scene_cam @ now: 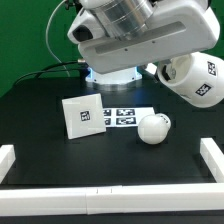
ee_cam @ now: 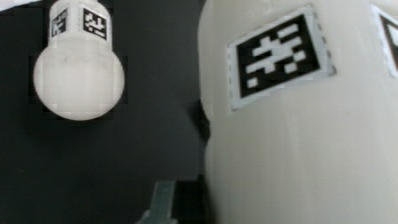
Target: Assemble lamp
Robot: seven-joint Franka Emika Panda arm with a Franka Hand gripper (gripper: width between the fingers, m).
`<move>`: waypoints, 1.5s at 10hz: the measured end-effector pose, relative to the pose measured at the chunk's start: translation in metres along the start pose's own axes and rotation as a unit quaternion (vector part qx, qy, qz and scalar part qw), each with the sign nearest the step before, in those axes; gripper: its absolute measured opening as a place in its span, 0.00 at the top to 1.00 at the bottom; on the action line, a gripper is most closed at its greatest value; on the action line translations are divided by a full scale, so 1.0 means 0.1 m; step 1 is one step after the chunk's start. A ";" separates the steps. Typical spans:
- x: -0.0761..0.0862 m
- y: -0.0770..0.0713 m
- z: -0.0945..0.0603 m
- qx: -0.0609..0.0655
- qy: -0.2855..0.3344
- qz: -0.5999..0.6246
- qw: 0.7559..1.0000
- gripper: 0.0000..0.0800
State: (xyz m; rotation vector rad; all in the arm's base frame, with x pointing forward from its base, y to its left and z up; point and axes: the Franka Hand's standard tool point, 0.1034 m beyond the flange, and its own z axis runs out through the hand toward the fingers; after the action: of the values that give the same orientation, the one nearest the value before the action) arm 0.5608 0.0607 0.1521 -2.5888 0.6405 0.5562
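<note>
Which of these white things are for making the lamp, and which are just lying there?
For the lamp: square base, bulb, shade.
Just lying about: marker board, white rails at the table's edge.

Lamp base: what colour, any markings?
The base is white, with one black-and-white square tag; best seen in the exterior view.

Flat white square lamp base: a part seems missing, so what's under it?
The flat white square lamp base stands upright on the black table; nothing shows beneath.
</note>
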 end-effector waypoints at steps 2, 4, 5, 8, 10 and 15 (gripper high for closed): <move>0.07 -0.04 -0.03 0.003 0.069 -0.005 0.998 0.94; 0.04 -0.03 -0.01 0.001 0.088 -0.008 0.996 0.94; -0.12 0.03 0.02 -0.024 0.097 -0.042 0.994 0.94; -0.53 0.15 0.13 -0.091 0.137 -0.109 0.980 0.94; -0.52 0.16 0.15 -0.091 0.137 -0.109 0.980 0.94; -0.83 0.18 0.50 -0.177 0.212 -0.207 0.939 0.94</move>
State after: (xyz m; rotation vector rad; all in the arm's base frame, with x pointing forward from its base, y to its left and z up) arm 0.4703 0.0985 0.1435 -3.0950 0.0982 -0.0351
